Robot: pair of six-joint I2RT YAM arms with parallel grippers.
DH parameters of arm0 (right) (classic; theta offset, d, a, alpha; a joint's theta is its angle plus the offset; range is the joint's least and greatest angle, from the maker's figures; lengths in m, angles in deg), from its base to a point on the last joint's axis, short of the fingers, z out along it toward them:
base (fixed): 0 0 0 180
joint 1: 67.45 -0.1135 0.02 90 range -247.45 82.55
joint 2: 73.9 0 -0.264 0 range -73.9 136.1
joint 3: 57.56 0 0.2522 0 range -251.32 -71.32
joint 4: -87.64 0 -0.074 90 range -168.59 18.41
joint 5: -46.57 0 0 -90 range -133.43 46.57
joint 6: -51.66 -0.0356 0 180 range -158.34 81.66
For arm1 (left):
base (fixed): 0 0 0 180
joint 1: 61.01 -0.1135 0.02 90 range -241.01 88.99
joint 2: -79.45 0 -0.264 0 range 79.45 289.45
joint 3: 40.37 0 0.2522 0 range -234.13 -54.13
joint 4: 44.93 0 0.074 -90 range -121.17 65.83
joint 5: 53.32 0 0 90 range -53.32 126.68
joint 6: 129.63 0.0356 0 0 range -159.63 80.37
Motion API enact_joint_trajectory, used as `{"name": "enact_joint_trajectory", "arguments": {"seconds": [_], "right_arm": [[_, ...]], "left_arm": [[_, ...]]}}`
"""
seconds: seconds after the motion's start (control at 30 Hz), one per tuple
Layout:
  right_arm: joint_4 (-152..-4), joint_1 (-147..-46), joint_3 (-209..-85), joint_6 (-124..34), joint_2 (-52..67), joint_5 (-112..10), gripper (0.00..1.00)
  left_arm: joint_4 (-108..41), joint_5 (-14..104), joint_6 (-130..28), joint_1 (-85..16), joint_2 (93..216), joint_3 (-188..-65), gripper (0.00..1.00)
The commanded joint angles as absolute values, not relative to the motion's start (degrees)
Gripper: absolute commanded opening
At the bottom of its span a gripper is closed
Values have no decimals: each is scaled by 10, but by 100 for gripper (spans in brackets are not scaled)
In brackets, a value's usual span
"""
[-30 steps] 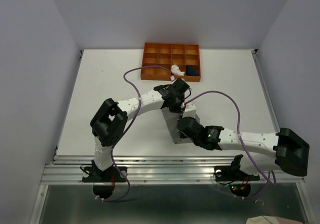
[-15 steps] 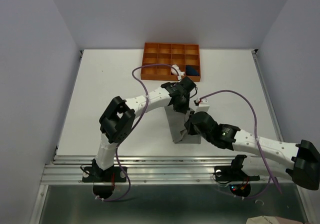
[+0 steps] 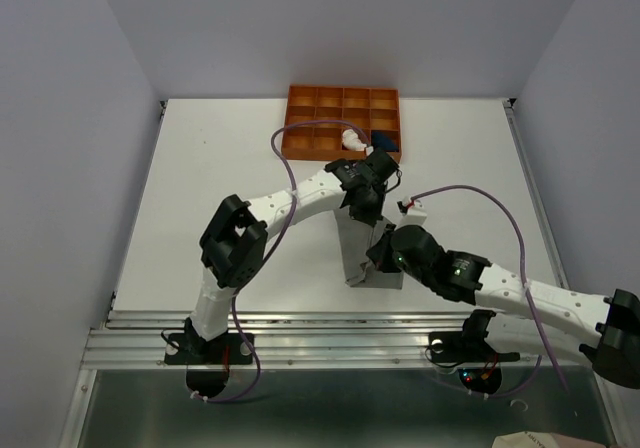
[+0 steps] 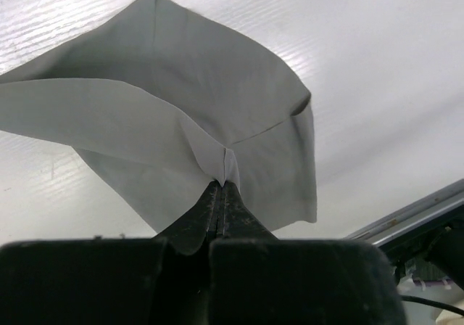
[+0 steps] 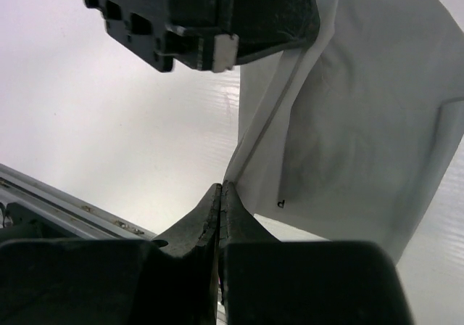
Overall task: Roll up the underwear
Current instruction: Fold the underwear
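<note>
The only writing is a tiny dark mark, like a letter d or p, on the plain grey cloth underwear (image 5: 362, 144), and only the right wrist view shows it. The right hand (image 5: 220, 191) is pinched tight on the garment's seamed edge. The left hand (image 4: 221, 187) is pinched tight on a fold, holding part of the cloth raised over the white worktop (image 3: 220, 188). Only the overhead view shows the orange compartment tray (image 3: 292, 138) at the far side, with a pale pink-white garment (image 3: 353, 140) and a navy garment (image 3: 386, 144) at its near row.
</note>
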State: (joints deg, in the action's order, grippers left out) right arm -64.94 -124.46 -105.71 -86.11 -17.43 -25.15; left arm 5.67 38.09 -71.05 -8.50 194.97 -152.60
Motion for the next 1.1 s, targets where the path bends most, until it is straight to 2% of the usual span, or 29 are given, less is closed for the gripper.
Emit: {"name": "enact_joint_trajectory", "arguments": {"seconds": [0.0, 0.17, 0.67, 1.07], "right_arm": [[-630, -1247, -1048, -916, -204, -264, 1], [-571, -1247, -1043, -947, -209, -237, 1], [-513, -1203, -992, -1011, -238, -223, 1], [-439, -1178, -962, -1074, -211, -202, 1]], "left_arm": [[58, 358, -678, -80, 1946, -1574, 0], [49, 364, -679, -73, 1959, -1577, 0], [51, 420, -659, -52, 2064, -1657, 0], [36, 431, -665, -52, 2097, -1671, 0]]}}
